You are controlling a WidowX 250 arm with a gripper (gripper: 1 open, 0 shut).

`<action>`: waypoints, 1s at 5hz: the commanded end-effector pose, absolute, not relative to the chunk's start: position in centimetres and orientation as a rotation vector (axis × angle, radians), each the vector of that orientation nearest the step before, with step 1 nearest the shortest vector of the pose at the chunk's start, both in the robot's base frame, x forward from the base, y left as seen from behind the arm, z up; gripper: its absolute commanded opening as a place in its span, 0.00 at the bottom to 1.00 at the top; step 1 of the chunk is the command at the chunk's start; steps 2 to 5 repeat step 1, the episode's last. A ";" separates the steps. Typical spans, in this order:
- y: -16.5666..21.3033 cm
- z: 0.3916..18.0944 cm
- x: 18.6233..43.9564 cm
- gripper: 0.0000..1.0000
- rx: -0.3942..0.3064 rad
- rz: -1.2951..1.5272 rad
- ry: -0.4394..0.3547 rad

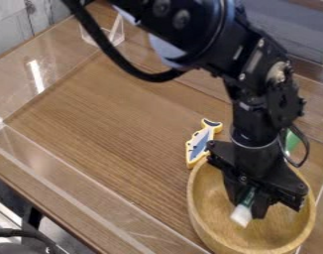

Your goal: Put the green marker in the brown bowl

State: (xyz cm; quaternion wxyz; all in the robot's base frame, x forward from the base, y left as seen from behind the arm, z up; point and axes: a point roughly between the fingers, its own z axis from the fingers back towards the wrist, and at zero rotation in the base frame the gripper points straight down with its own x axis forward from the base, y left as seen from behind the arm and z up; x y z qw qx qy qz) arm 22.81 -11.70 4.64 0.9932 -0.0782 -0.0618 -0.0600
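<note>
The brown bowl (212, 227) of light wood sits at the lower right of the table. My gripper (249, 206) points down into it from a black arm. The jaws are shut on the green marker (240, 211), of which the white cap end and part of the green barrel show between the fingertips, just above the bowl's floor. The rest of the marker's green barrel is hidden by the fingers.
A small blue-and-yellow fish toy (200, 141) lies on the wooden table (111, 119) just beyond the bowl's far rim. Clear plastic walls (46, 159) border the table at the left and front. A black cable runs along the arm at right.
</note>
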 end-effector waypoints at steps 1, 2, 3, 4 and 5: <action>-11.6 5.2 23.3 0.00 -0.171 -0.111 -0.147; -11.6 5.2 23.3 0.00 -0.171 -0.111 -0.147; -11.6 5.2 23.3 0.00 -0.171 -0.111 -0.147; -11.6 5.2 23.3 0.00 -0.171 -0.111 -0.147; -11.6 5.2 23.3 0.00 -0.171 -0.111 -0.147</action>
